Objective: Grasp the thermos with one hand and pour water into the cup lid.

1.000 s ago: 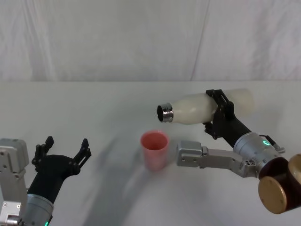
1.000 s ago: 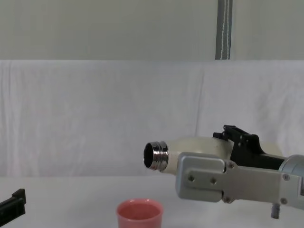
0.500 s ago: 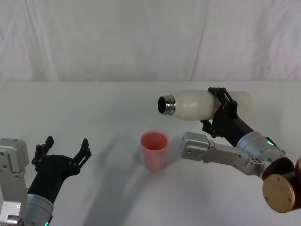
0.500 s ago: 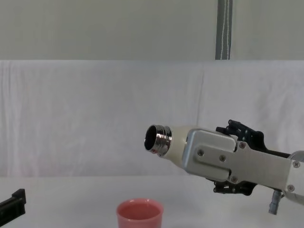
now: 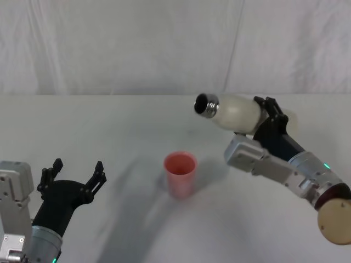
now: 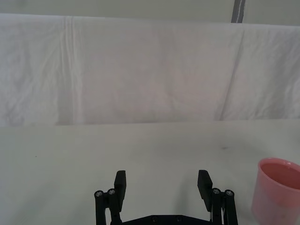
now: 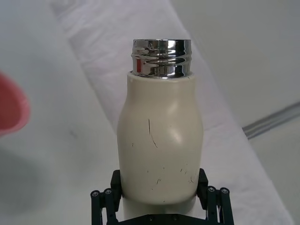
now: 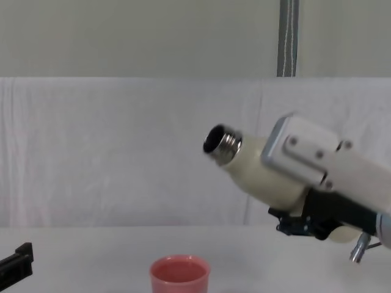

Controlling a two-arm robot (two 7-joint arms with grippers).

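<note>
Cream-white and capped with bright steel threads, the thermos (image 5: 235,112) hangs in the air above the table (image 5: 120,142), clamped around its lower body by the right gripper (image 7: 160,206), whose black fingers (image 7: 107,200) press against both sides of the bottle. It is tilted, with the open neck aimed toward the robot's left and raised a little above the base (the chest view shows the mouth pointing up and away from the cup rather than down at it). The pink cup lid (image 5: 180,175) stands upright on the table, below and somewhat to the left of the neck, well apart from it.

Judging by this pose, the pouring step is in hand but no water is running: at this angle the mouth sits too high, and it is not over the cup. The next move calls either for bringing the neck over the pink rim and tipping it downward, or, if the pour is finished, for righting the bottle and setting it down; the pictures do not settle which. I cannot tell whether the cup holds water.

The left gripper (image 6: 161,187) rests low at the robot's left, fingers spread wide and holding nothing, with the cup off to its side. A white cloth backdrop (image 5: 164,44) hangs behind. Nothing stands between bottle and cup.
</note>
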